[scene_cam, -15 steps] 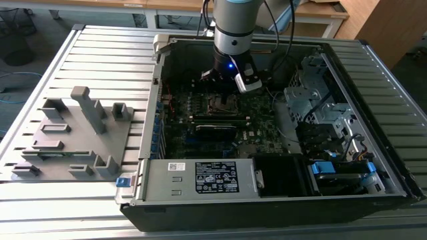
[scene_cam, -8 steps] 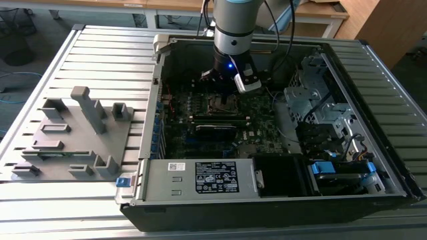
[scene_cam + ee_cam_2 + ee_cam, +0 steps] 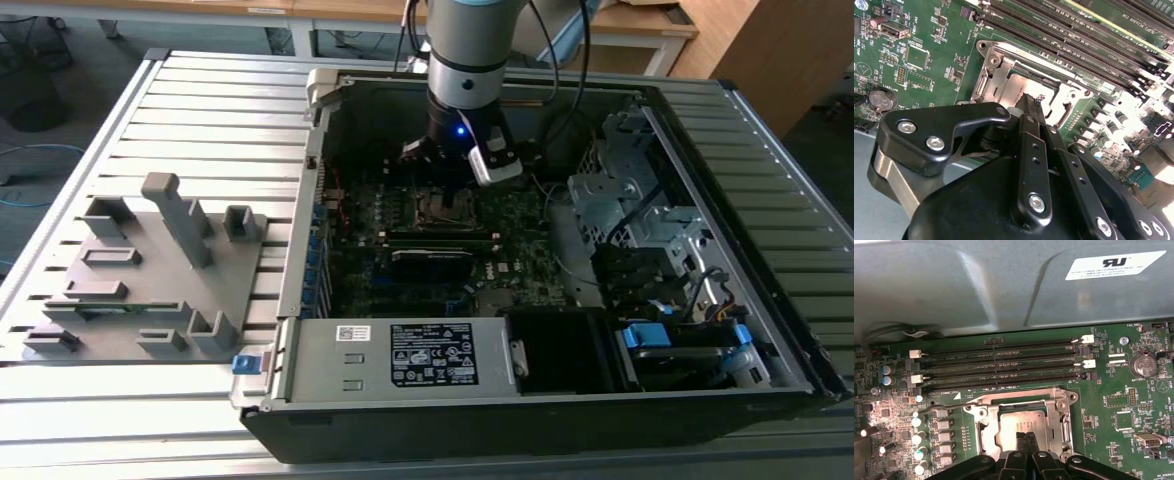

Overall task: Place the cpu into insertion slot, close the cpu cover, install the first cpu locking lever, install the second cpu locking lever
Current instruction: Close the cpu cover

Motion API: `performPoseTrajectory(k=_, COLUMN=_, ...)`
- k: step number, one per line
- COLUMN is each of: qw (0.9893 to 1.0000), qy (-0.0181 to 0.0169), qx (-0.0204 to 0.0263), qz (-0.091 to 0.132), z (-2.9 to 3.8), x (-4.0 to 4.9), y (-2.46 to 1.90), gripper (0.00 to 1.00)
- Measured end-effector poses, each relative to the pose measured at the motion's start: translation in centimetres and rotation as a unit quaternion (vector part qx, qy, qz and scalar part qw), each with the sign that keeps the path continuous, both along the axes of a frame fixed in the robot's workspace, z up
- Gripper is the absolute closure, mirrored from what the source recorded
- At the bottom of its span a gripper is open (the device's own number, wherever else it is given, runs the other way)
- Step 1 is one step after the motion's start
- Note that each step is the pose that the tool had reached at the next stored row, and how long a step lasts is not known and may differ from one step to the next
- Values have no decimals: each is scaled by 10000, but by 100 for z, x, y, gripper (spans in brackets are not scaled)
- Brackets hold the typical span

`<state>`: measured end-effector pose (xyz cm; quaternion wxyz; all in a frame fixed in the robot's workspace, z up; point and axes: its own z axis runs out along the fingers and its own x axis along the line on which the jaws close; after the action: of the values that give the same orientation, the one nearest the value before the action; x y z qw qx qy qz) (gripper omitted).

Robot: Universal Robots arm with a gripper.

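The cpu [image 3: 1021, 424] sits under the lowered cpu cover [image 3: 1019, 400] just ahead of my claw [image 3: 1026, 436]; my claw is pinched closed on nothing; latching looks left to do.

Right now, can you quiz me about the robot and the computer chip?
1. True or false: the cpu shows through the window of the cpu cover.
2. Where is the gripper compared with the cpu? A: close by it. B: far away from it. C: underneath it.
3. Fill the gap: the gripper's fingers are ____ (open or shut).

Key: 1 true; 2 A; 3 shut.
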<state>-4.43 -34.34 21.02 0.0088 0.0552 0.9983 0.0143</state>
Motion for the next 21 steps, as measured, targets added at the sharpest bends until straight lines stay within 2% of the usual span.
performPoseTrajectory(k=21, qw=10000, qy=0, qx=1, qz=2, z=17, x=-10, y=7, gripper=90)
